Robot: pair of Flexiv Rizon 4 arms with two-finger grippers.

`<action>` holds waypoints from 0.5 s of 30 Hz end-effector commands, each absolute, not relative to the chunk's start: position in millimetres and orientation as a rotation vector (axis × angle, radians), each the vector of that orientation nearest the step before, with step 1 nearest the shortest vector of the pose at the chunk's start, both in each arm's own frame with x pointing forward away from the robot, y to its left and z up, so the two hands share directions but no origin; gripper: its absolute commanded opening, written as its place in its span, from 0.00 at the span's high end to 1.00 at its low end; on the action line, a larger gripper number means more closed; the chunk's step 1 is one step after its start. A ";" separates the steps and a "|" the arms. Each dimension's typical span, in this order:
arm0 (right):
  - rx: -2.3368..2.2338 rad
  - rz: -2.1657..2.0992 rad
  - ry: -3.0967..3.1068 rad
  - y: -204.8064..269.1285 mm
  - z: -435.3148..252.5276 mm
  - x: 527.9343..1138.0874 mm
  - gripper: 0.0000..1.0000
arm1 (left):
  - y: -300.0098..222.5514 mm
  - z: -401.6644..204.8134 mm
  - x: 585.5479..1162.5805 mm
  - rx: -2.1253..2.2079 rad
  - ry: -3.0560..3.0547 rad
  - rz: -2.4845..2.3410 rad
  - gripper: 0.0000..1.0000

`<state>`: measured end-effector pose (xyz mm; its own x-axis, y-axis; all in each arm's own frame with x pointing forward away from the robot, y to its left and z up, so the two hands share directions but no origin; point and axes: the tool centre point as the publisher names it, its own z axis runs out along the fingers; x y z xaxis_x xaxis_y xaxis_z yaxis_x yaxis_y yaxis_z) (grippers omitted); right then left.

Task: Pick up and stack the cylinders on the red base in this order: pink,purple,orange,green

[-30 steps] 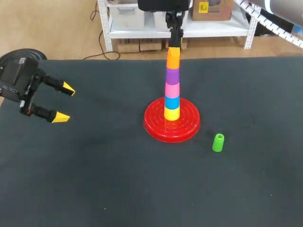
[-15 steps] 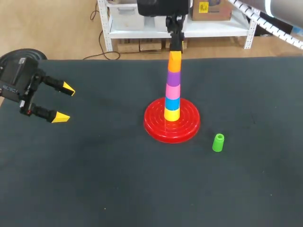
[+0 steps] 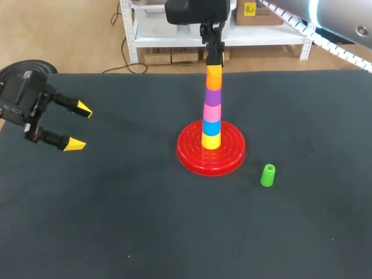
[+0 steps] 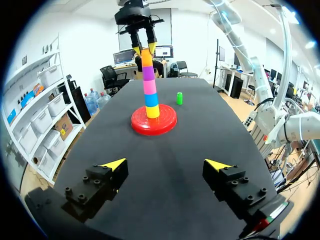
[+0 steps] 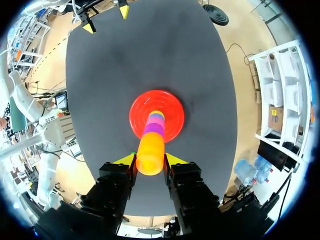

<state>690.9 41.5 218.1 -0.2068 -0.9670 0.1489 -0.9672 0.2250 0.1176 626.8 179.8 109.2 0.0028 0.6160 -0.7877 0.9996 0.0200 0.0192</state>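
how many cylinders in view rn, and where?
6. Five stacked on the base, bottom up: yellow, blue, pink, purple, orange. The green one stands alone on the table, right of the base. None seems hidden.

Left claw [image 3: 79,127] splayed, right claw [image 3: 214,57] closed on the orange cylinder.

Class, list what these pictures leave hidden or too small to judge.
- Head view: the stacked plastic cylinders hide part of the far rim of the red round ribbed base.
- Left wrist view: the small green plastic cylinder is too small to show its top.
- Right wrist view: that green cylinder is almost wholly hidden by the right claw.
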 end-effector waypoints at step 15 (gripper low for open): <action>1.872 0.025 -2.591 6.1 249.0 663.0 0.00 | 180.3 108.4 625.8 1.661 1.676 -0.787 0.00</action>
